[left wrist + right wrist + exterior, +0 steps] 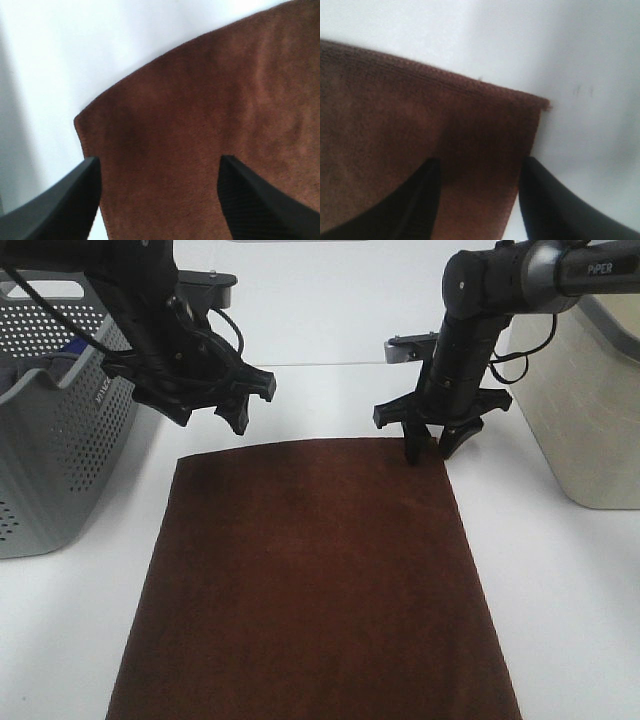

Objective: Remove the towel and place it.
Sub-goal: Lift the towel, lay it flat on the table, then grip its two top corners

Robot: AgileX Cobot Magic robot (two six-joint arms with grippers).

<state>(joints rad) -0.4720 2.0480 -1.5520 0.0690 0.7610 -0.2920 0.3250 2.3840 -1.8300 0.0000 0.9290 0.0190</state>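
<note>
The towel [310,580] lies flat on the white table [560,600], a dark brown rectangle running from the middle to the near edge. My left gripper [212,420] hovers open just above and behind the towel's far left corner [82,122]; in the left wrist view the gripper [159,165] has only flat cloth between its fingers. My right gripper [430,453] points down onto the far right corner [540,102]. In the right wrist view its fingertips [427,172] stand apart, with the gripper [477,167] straddling the hemmed edge, touching or nearly touching the cloth.
A grey perforated basket [50,440] stands at the left edge of the table with blue fabric [70,345] inside. A beige bin [590,410] stands at the right. Bare white table lies behind the towel and along both its sides.
</note>
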